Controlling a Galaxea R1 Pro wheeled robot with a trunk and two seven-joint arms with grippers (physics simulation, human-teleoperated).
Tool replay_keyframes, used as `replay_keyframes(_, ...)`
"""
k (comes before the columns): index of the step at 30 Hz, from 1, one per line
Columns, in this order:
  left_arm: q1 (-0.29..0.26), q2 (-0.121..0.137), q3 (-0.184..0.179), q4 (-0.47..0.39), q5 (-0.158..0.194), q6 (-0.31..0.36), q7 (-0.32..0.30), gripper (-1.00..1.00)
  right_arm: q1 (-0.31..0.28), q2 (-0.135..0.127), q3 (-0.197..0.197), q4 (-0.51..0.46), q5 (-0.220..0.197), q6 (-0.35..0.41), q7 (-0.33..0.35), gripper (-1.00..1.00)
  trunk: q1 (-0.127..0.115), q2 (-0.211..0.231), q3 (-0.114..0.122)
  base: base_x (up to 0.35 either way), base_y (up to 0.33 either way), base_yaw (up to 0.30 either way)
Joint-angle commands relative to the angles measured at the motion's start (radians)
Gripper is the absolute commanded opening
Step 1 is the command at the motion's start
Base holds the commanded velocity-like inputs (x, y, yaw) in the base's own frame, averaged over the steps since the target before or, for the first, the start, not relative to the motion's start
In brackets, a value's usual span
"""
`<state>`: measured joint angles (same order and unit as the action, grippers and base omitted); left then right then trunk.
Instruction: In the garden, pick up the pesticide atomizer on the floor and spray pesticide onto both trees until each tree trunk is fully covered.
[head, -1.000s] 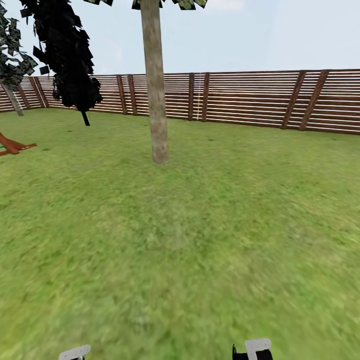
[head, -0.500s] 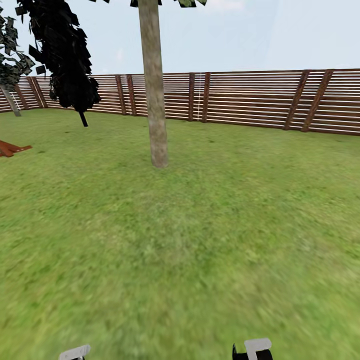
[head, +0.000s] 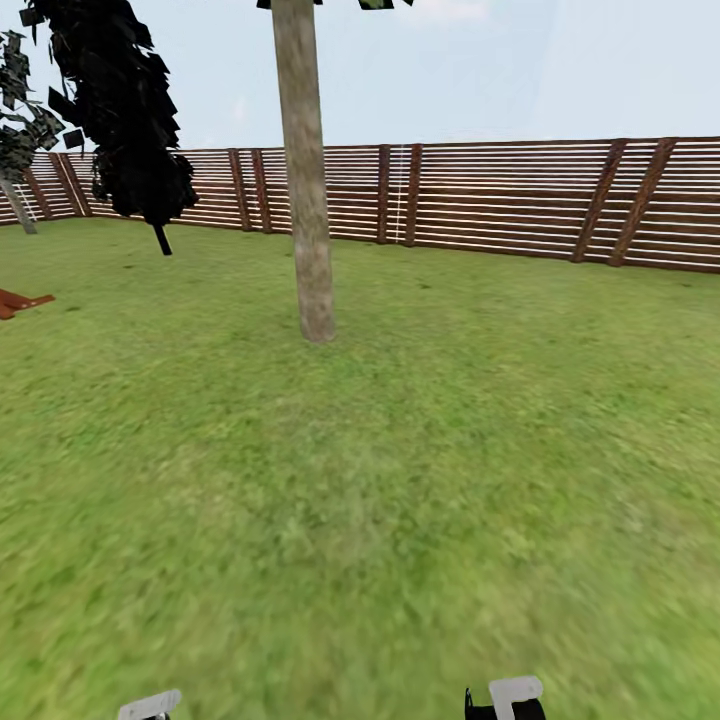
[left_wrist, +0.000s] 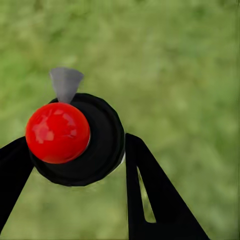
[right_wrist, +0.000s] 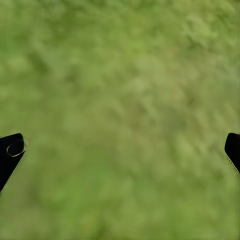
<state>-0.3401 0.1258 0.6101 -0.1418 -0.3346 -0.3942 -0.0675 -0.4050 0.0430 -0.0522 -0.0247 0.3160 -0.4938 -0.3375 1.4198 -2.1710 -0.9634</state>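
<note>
Tree trunk (head: 305, 180) stands on lawn (head: 400, 480), centre-left, far. Fence (head: 500, 200) runs behind it across the far edge. Cypress (head: 125, 110) far left, before fence.

We note even, bright daylight across the lawn (head: 400, 480), with no clear direction and almost no cast shadows; only a faint dark patch sits at the foot of the tree trunk (head: 308, 200). The sky (head: 500, 70) is pale and hazy. Near grass is smeared and soft; the far fence (head: 500, 200) stays crisp. Its top rail bows slightly towards the right edge. Both wrist views give blurred grass. A soft highlight glints on the red top (left_wrist: 57, 132).
</note>
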Motion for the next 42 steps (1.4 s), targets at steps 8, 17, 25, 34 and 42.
replay_keyframes(8, 0.000, 0.000, 0.000, 0.000, 0.000, 0.001, 0.000, -1.00, 0.000, 0.000, 0.000, 0.000, 0.000, 0.000, 0.000, 1.00, 0.000, 0.000, 0.000, 0.338, 0.000, 0.000)
replay_keyframes(17, 0.000, 0.000, 0.000, 0.000, 0.000, 0.001, 0.000, -1.00, 0.000, 0.000, 0.000, 0.000, 0.000, 0.000, 0.000, 1.00, 0.000, 0.000, 0.000, 0.338, 0.000, 0.000)
replay_keyframes(25, 0.000, 0.000, 0.000, 0.000, 0.000, 0.000, 0.000, -1.00, 0.000, 0.000, 0.000, 0.000, 0.000, 0.000, 0.000, 1.00, 0.000, 0.000, 0.000, 0.338, 0.000, 0.000)
replay_keyframes(34, 0.000, 0.000, -0.001, 0.000, 0.000, 0.000, 0.000, -1.00, 0.000, 0.000, 0.000, 0.000, 0.000, 0.000, 0.000, 1.00, 0.000, 0.000, 0.000, 0.338, 0.000, 0.000)
replay_keyframes(42, 0.000, 0.000, 0.000, 0.000, 0.000, 0.000, 0.000, -1.00, 0.000, 0.000, 0.000, 0.000, 0.000, 0.000, 0.000, 1.00, 0.000, 0.000, 0.000, 0.338, 0.000, 0.000)
